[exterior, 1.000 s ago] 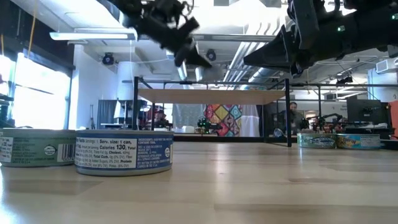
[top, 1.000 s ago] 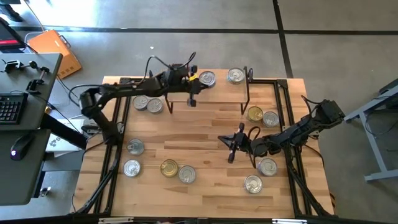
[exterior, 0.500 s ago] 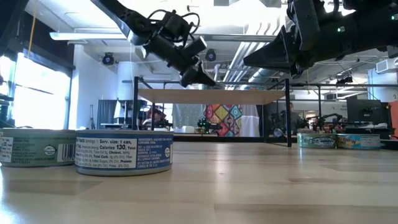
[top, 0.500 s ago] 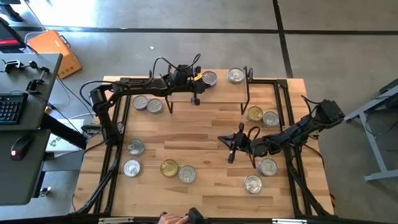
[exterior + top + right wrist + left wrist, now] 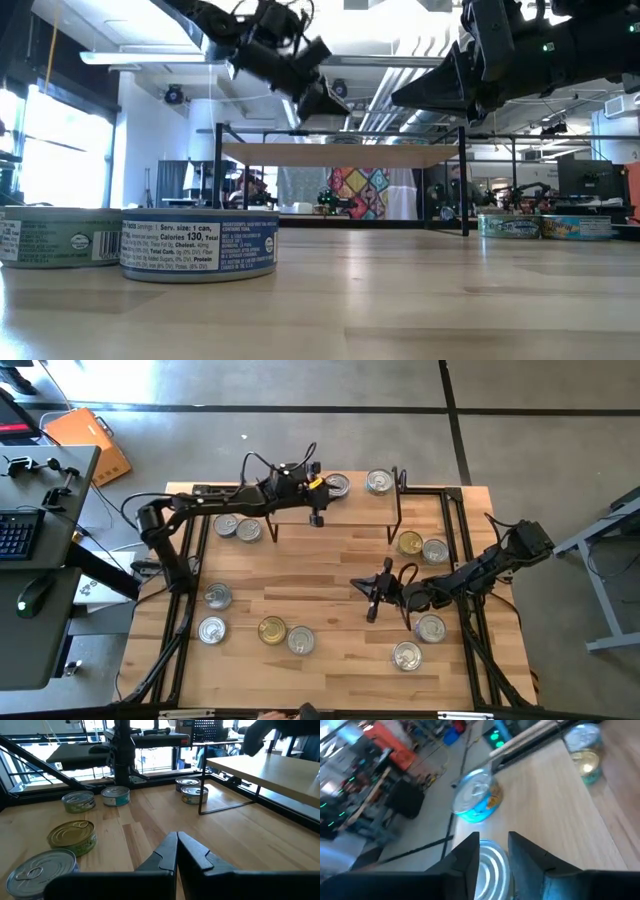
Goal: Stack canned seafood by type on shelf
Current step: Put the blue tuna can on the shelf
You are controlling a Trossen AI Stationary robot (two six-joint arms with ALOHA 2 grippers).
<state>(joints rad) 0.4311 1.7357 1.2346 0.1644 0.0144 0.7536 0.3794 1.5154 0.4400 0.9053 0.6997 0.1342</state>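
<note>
Two silver-lidded tins (image 5: 336,485) and (image 5: 378,482) sit on the shelf (image 5: 350,505) at upper centre of the high view; left gripper (image 5: 316,517), fingers slightly spread over the nearer tin (image 5: 492,870), should descend centred before closing, while right gripper (image 5: 371,607), pressed together, hovers mid-table.

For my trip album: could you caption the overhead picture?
Left gripper hovers at the shelf holding two tins; right gripper waits mid-table.
</note>
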